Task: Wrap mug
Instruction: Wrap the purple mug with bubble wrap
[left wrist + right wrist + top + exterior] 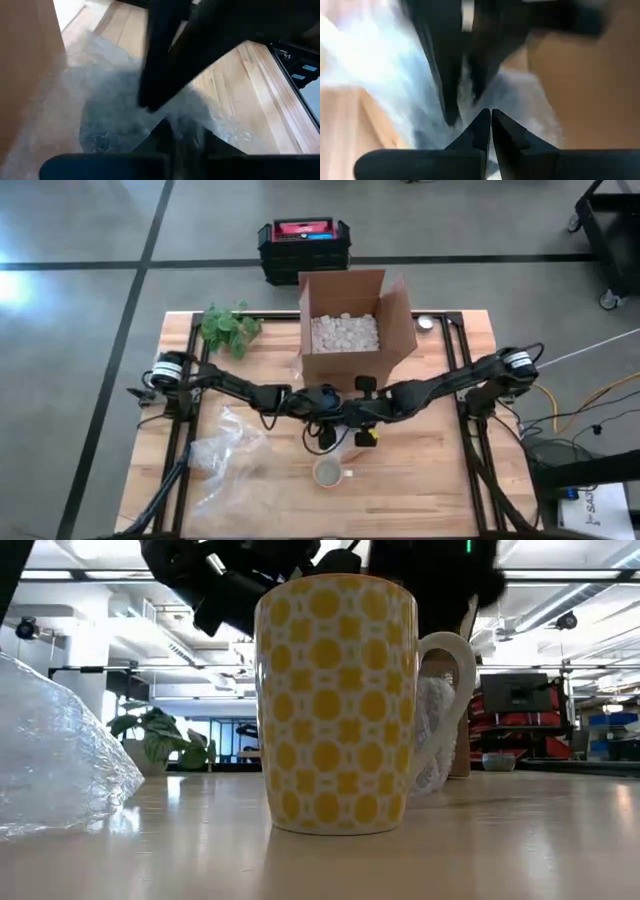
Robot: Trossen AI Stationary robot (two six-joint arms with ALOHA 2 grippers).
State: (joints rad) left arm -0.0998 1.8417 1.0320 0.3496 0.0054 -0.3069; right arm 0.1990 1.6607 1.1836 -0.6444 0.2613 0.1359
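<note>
A yellow-and-white patterned mug stands upright on the wooden table, near its front edge and apart from both arms. My two grippers meet above the table just in front of the cardboard box. My left gripper and my right gripper are both shut on a small piece of bubble wrap. In the low view this piece hangs behind the mug's handle, down to the table. A larger crumpled sheet of bubble wrap lies on the table at the left. My left gripper pinches the small bubble wrap piece between its two fingers at a part near its edge; one layer or several, I cannot tell. The wrap spreads out beyond the fingers. My right gripper's fingers are closed tip to tip against the same piece, facing the left gripper. The pinched spot is hidden by the fingers. The wrap hangs slack below the two grippers.
The open cardboard box holds white packing peanuts. A green plant sits at the far left and a small round dish at the far right. A black and red case lies on the floor beyond the table.
</note>
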